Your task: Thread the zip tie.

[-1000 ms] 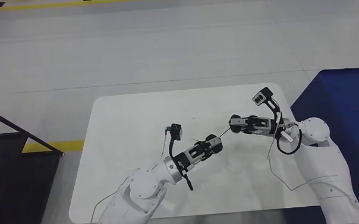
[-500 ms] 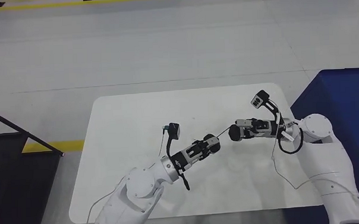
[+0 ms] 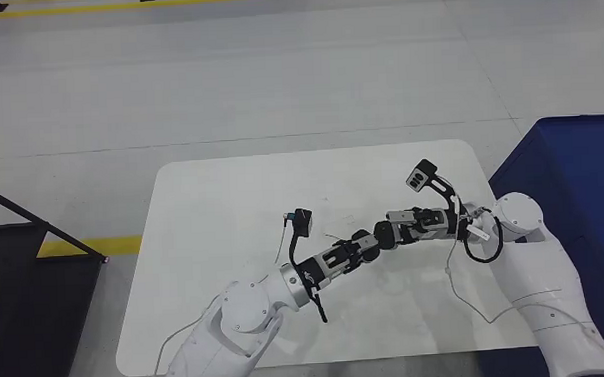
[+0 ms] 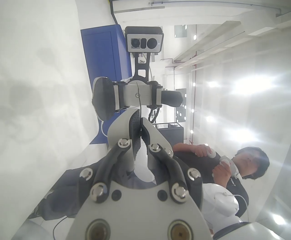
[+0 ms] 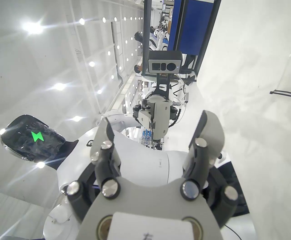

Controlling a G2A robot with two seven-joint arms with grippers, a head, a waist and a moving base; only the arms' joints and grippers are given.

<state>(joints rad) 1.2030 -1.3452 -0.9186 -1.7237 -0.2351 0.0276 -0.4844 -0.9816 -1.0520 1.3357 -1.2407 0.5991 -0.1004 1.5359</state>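
The left claw (image 4: pixel 141 118) is clenching a thin black zip tie (image 4: pixel 139 103) between its ribbed pads. The strap is sticking straight out past the fingertips and pointing at the right claw (image 5: pixel 156 118), which is facing it head-on. The right claw is standing released, its two fingers (image 5: pixel 208 122) spread wide on either side of the strap's line and gripping nothing. In the left wrist view the free end of the zip tie is crossing in front of the right claw's pale palm, in the gap between its open fingers. Whether the end is touching that palm cannot be told.

From above, both claws are meeting nose to nose over the middle of the white tabletop (image 3: pixel 213 212) — the left arm is coming in from the near left corner and the right arm from the right edge. The two sets of fingertips are sitting just beside each other, above the surface rather than resting on it.

A short black strip (image 5: pixel 280 92) is lying flat on the tabletop, apart from both claws. It is too small to make out further. A blue cabinet (image 3: pixel 572 169) is standing just off the tabletop's right side.
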